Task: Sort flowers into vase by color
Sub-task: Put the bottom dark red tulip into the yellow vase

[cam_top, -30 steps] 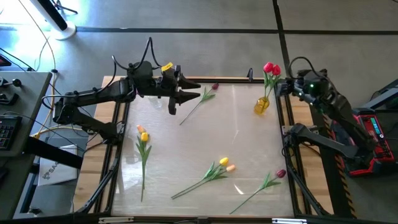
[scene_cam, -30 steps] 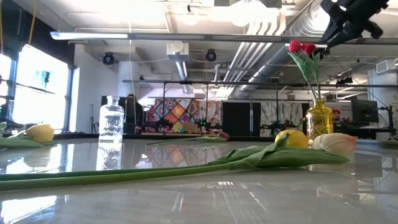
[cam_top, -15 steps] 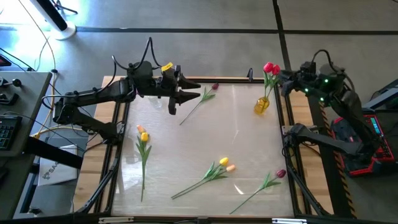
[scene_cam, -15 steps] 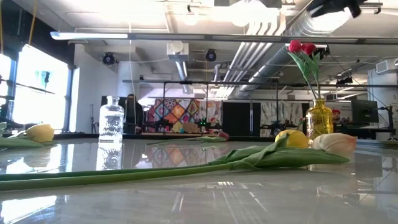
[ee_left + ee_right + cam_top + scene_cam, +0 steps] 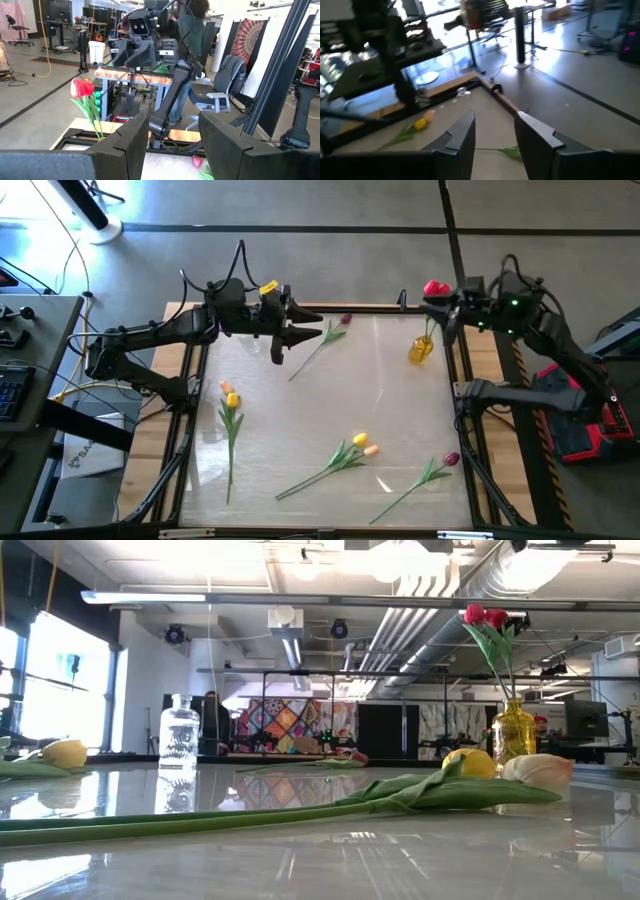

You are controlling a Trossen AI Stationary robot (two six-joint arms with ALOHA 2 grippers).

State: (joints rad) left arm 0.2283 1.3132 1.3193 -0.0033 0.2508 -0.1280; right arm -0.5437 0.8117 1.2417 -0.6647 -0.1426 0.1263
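Observation:
My left gripper is open and hovers near the table's back, a little left of centre, beside a clear glass vase. My right gripper is open and hangs high over the yellow vase, which holds two red tulips by their stems. A maroon tulip lies on the table just right of my left gripper. A yellow and a peach tulip lie together at the left. A yellow and a peach tulip lie together near the front. Another maroon tulip lies at the near right.
The table is a glossy white sheet inside a dark frame. The loose tulips' long stems stretch across its middle and front. A person stands behind the right arm in the left wrist view. A desk with gear stands off the table's left side.
My right gripper has risen from beside the red tulips and gone out of the low view's top. It has swung toward the table's left, ending above the yellow vase. The tulips and vases have stayed where they were.

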